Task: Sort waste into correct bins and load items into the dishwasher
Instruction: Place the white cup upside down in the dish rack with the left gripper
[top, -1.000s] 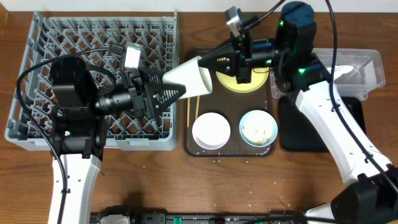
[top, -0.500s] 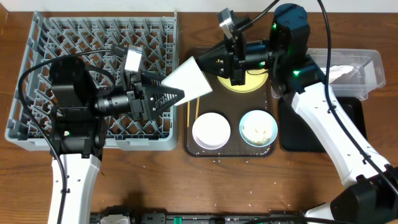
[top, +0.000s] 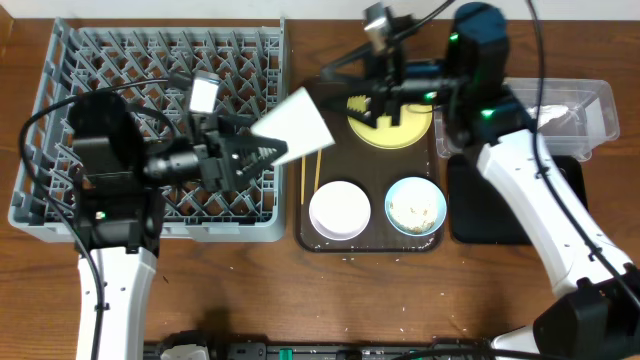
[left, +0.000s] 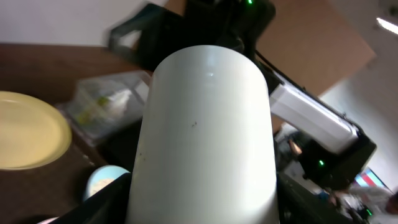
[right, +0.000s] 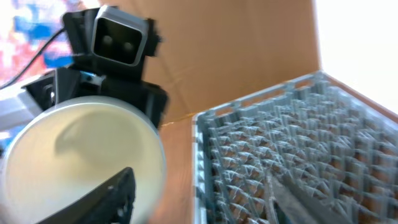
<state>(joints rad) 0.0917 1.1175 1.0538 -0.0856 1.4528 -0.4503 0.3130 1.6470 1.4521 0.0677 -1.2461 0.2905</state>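
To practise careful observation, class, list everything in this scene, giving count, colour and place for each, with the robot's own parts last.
dish rack: one, grey, left on the table
serving tray: one, dark brown, middle
plate: one, yellow, back of the serving tray
white bowl: one, white, front left of the serving tray
blue bowl: one, light blue, front right of the serving tray, crumbs inside
chopsticks: two, wooden, left side of the serving tray
cup: one, white, in the air between dish rack and serving tray
tub: one, clear, far right, crumpled white waste inside
black tray: one, glossy black, in front of the tub
left gripper: one, black, closed on the cup
right gripper: one, black, open, beside the cup
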